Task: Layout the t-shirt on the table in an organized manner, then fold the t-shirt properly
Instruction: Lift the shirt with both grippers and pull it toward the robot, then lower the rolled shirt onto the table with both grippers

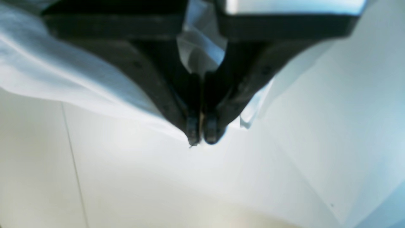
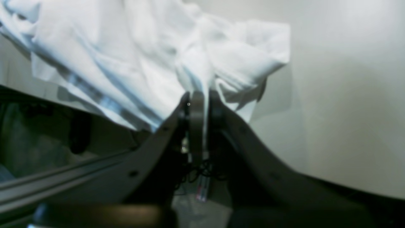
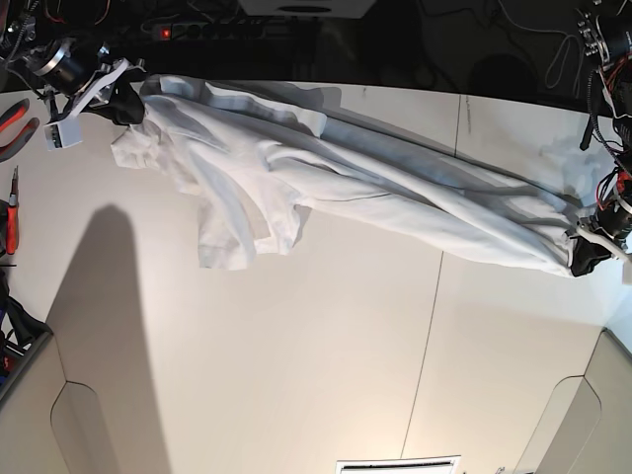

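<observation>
Left wrist view: the dark, two-fingered left gripper (image 1: 202, 134) has its jaws pressed together on a pinch of the soft, wrinkled white short-sleeved t-shirt (image 1: 47, 69); cloth bunches between the finger bases and trails off to one side above the flat white-cream table (image 1: 190, 190), whose thin dark seam line (image 1: 72, 158) runs below.

Right wrist view: the black right gripper (image 2: 202, 101) is likewise clamped on a narrow gather of the t-shirt (image 2: 126, 63). The fabric fans out from the tips in loose folds, a greyish hem showing along its lower edge.

Base view: the t-shirt (image 3: 326, 173) is strung between the right gripper (image 3: 123, 99) near the table's far corner and the left gripper (image 3: 585, 259) at the opposite side, twisted into a long rope with one part drooping onto the table (image 3: 296, 375).

Handling: light, limp and non-fragile, I judge; it will sag and twist wherever unsupported, and thin pinches could slip.

Where to hold: probably hems, shoulder seams or bottom corners, so the panel spreads flat rather than roping.
</observation>
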Controlling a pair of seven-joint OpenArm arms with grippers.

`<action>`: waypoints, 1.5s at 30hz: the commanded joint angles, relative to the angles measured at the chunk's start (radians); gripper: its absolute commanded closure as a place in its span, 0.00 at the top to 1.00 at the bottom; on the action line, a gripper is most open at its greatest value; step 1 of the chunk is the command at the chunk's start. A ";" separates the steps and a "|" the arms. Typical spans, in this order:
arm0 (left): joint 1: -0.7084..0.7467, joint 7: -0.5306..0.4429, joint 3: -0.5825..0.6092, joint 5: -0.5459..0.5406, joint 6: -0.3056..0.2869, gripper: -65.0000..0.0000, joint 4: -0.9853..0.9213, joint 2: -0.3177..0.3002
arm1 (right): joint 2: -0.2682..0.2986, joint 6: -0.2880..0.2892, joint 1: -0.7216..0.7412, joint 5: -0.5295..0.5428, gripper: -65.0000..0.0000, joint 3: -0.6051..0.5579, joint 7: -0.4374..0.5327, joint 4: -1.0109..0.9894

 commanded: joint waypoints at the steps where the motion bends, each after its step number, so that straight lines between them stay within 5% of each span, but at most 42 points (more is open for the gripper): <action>1: -0.016 -0.027 -0.006 -0.002 -0.009 0.00 0.016 -0.016 | 0.014 -0.002 -0.003 0.001 0.00 0.009 0.020 0.003; 5: -0.016 -0.028 -0.006 0.014 -0.009 0.00 0.016 0.009 | 0.011 -0.003 -0.003 0.033 0.04 0.010 0.023 0.000; 7: -0.016 -0.029 -0.006 0.013 -0.009 0.05 0.016 0.011 | 0.011 -0.002 -0.003 0.077 0.28 0.010 0.023 0.003; 9: -0.016 -0.041 -0.006 0.013 -0.009 0.19 0.016 0.009 | 0.011 -0.002 -0.003 0.097 0.38 0.010 0.023 0.015; 21: -0.016 -0.055 -0.006 -0.033 -0.009 0.24 0.016 0.005 | 0.011 -0.002 0.012 0.093 0.39 0.061 0.041 0.330; 30: -0.016 -0.058 -0.006 -0.055 -0.009 0.24 0.016 0.006 | -0.037 -0.017 0.214 -0.019 0.39 0.036 0.098 0.314; 45: -0.019 -0.058 -0.006 -0.054 -0.009 0.24 0.016 0.008 | -0.142 -0.036 0.686 -0.122 0.39 -0.182 0.229 -0.512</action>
